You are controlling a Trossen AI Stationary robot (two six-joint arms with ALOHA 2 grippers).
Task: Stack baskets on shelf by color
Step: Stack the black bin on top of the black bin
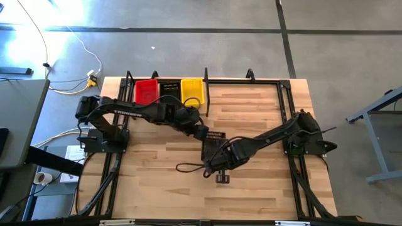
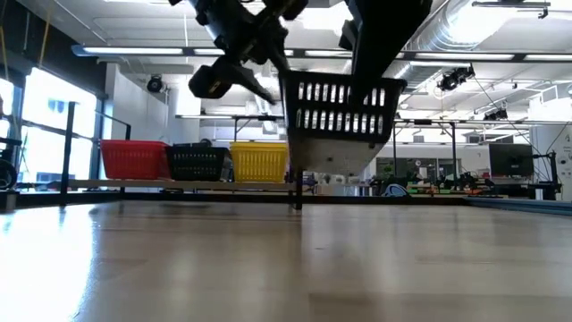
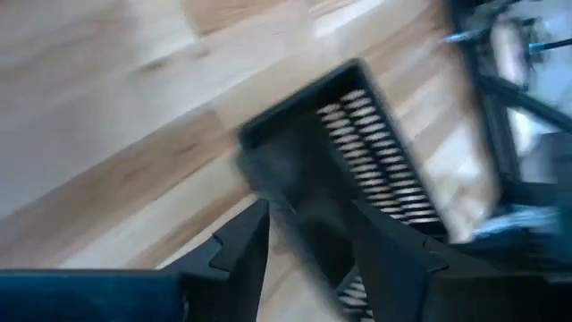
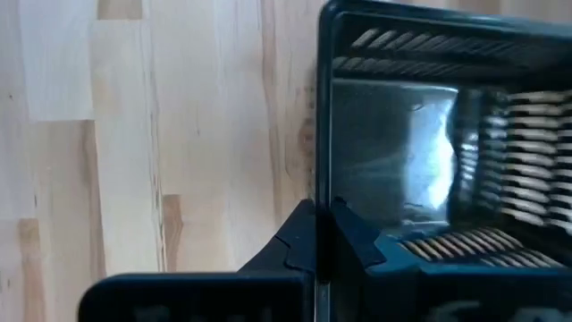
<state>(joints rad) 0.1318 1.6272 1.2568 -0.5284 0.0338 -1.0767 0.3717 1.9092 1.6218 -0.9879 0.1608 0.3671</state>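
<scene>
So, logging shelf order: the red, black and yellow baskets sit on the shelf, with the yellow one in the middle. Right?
Not quite. The baskets are on the shelf, but the black basket sits in the middle, between the red basket and the yellow basket. The high view shows it, and the low view agrees.

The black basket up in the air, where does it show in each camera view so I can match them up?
High view: the lifted black basket is mid-table, between both arms.
Low view: it hangs top centre, above the tabletop.
Left wrist view: it lies ahead of the left claw.
Right wrist view: it fills the upper right, its rim in the right claw.
Shared landmark: the pale wooden tabletop.
</scene>
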